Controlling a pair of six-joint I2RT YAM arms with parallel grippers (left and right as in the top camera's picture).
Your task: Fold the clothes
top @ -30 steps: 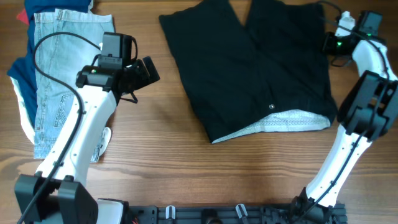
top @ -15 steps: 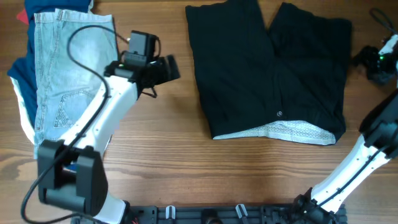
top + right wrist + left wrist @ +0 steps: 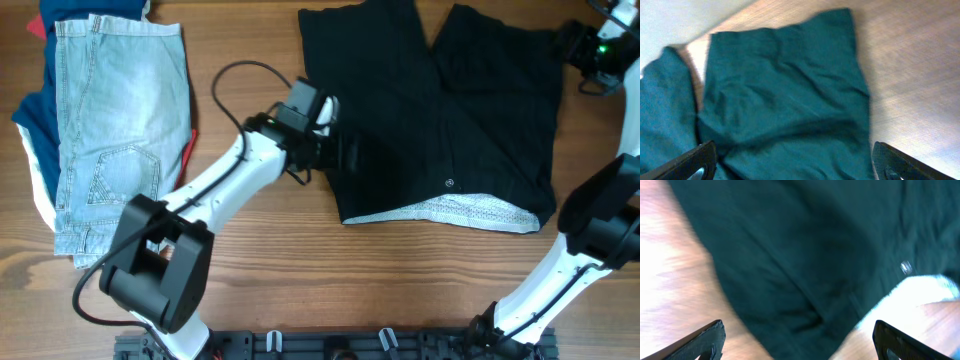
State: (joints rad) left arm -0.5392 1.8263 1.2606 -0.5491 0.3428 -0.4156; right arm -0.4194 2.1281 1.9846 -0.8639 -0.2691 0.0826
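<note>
Black shorts (image 3: 440, 110) lie spread flat in the upper right of the overhead frame, with no fold made yet. Left gripper (image 3: 799, 341) hovers wide open over their left edge; right gripper (image 3: 795, 162) gapes empty near the top-right corner.

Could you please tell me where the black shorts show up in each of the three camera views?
Overhead: the black shorts lie flat at upper centre-right, waistband toward the bottom edge.
Left wrist: the black shorts fill most of the frame, with the white lining at right.
Right wrist: the black shorts fill the centre and left.
Shared landmark: the tiny white logo, also seen from the left wrist; not visible from the right wrist.
</note>
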